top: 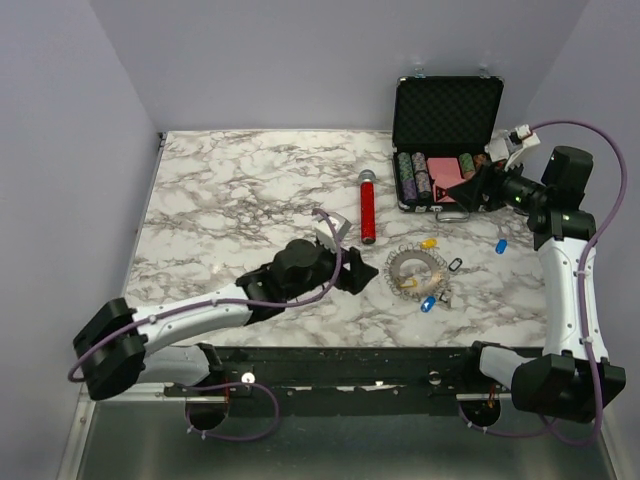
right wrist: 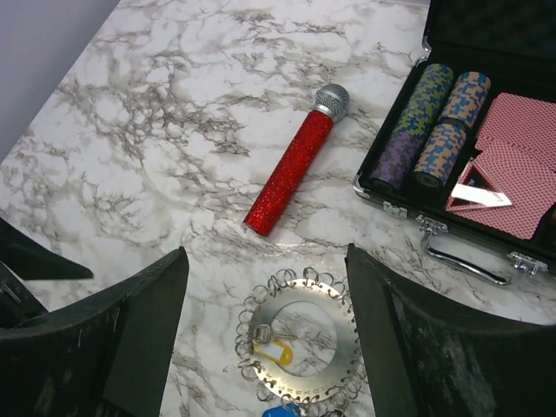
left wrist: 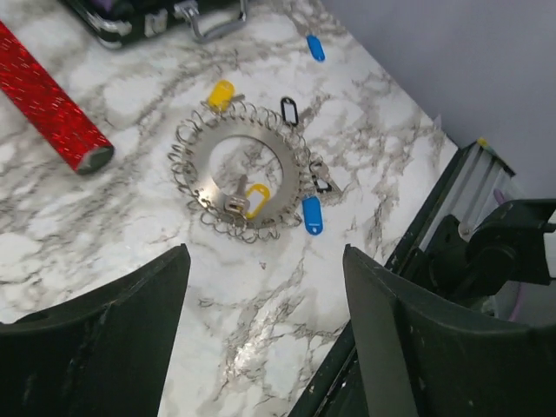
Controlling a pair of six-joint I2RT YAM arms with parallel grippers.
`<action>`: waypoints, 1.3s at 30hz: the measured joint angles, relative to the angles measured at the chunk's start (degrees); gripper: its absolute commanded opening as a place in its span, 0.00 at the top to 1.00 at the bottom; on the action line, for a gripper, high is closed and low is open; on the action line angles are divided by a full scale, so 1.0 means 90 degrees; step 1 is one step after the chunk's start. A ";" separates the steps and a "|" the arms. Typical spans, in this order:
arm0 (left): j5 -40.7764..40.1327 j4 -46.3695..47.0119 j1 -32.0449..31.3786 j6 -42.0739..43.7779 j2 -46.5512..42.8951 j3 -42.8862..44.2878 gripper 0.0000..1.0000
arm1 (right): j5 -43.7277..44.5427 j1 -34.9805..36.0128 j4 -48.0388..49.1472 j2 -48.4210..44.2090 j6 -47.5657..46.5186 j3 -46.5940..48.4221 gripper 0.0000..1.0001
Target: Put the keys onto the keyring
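Left gripper [left wrist: 265,261] jaws apart, empty, just left of keyring [left wrist: 287,165] near tabletop's near edge; right gripper [right wrist: 265,261] likewise apart. I judge yellow key [left wrist: 254,200] placed. Next: fine pinch on blue key [left wrist: 311,215] beside rim.

I work in a lab booth: blank lilac walls [top: 300,60] box in my marble-print table [top: 230,190], with a black mounting rail [top: 350,362] along the frame's bottom.
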 measured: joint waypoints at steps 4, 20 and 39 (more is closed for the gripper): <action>0.0049 -0.0418 0.0651 0.0160 -0.1688 -0.0678 0.02 | -0.0027 -0.0002 -0.0102 0.0000 -0.0211 0.0012 0.17; 0.1047 -0.4442 0.4949 0.1494 -0.5561 0.0160 0.01 | -0.0146 -0.0027 -0.0267 0.0034 -0.0260 0.0206 0.00; 0.0964 -0.5338 0.4952 0.1666 -0.6385 0.0129 0.01 | -0.0090 -0.0032 -0.0177 -0.0175 0.0398 0.0423 0.00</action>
